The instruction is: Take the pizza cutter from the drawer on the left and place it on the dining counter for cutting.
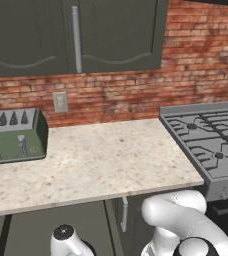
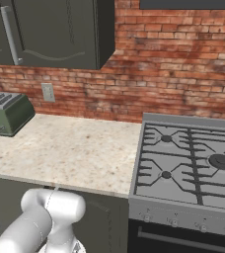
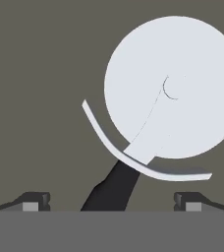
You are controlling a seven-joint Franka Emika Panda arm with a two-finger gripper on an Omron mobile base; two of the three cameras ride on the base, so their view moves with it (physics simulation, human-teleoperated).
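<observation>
The pizza cutter (image 3: 170, 88) lies very close below the hand, with its round white blade at the upper right. Its thin black handle (image 3: 111, 189) runs down to the bottom of the hand view. It rests on the flat dark grey floor of the drawer (image 3: 35, 98). My gripper (image 3: 113, 203) is open, one fingertip on each side of the handle and well apart from it. The arm (image 1: 178, 220) bends down below the worktop's front edge. The dining counter is out of view.
A beige worktop (image 1: 101, 160) runs under a red brick wall. On it stands a green toaster (image 1: 13, 135) at the left, and a grey gas stove (image 1: 211, 140) adjoins it at the right. Dark upper cabinets (image 1: 76, 35) hang above. Below is a narrow cabinet door handle (image 1: 124, 212).
</observation>
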